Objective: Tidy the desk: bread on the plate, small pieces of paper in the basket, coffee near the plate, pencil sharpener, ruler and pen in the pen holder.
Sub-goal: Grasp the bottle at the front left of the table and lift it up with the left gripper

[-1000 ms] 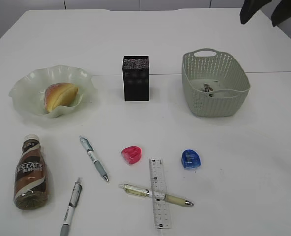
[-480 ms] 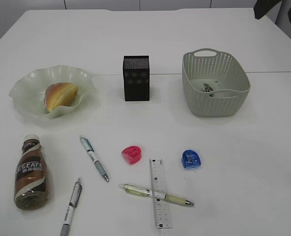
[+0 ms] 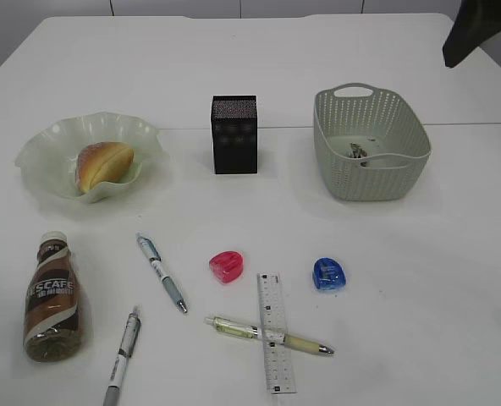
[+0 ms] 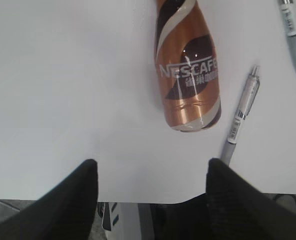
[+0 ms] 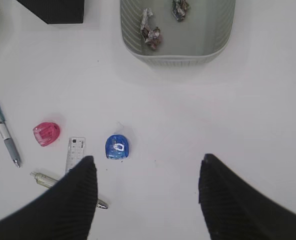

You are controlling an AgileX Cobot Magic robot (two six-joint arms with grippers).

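Well, the writing that stands out is on the coffee (image 3: 54,296): the brown bottle lies on its side at the near left of the desk (image 3: 454,279), white cap toward the plate, and the label reads "NESCAFE" in white capitals, with a smaller line under it too fine to read. The ruler (image 3: 275,331) shows black markings, but none I can make out. The pens carry small labels, also illegible.

The bread (image 3: 103,165) sits in the plate (image 3: 43,156) at the left. The pen holder (image 3: 234,134) stands upright in the middle, and the basket (image 3: 371,145) to its right holds a few crumpled paper scraps (image 5: 151,31).

Toward the near edge, a teal-tipped pen (image 3: 162,272) lies slantwise, a grey pen (image 3: 123,356) sits just beside the bottle's base, and a yellowish pen (image 3: 267,334) lies crossed with the ruler, touching it. A pink sharpener (image 3: 227,266) and a blue sharpener (image 3: 328,274) lie on either side of the ruler's far end, apart from it.

The left gripper (image 4: 150,192) hangs over the near desk edge below the bottle, its jaws spread wide and empty. The right gripper (image 5: 145,200) hovers above the blue sharpener's side of the desk, jaws likewise parted with nothing between them.
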